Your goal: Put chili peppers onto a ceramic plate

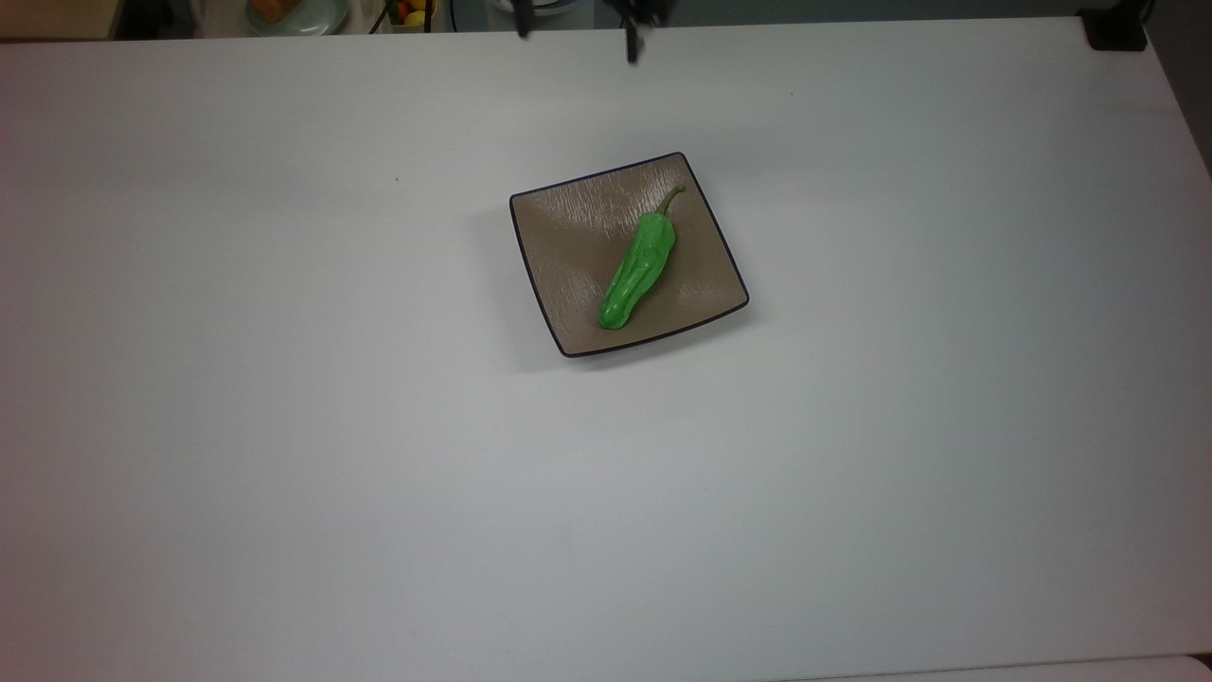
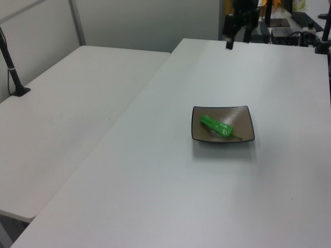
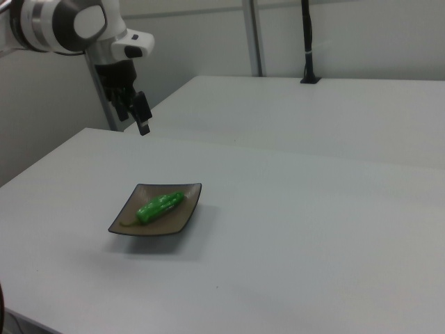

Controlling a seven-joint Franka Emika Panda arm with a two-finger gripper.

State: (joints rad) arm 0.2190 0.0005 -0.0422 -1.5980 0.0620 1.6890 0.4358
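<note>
Since the green chili pepper (image 1: 637,272) lay diagonally on the square ceramic plate (image 1: 559,246), stem toward one o'clock, placement looked done; the gripper (image 3: 138,111) hung open, empty, well apart.

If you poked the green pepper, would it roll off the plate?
Probably not. The chili pepper looks wrinkled and long, so it would likely wobble or slide. The ceramic plate dips in the middle, which should keep it in.
</note>
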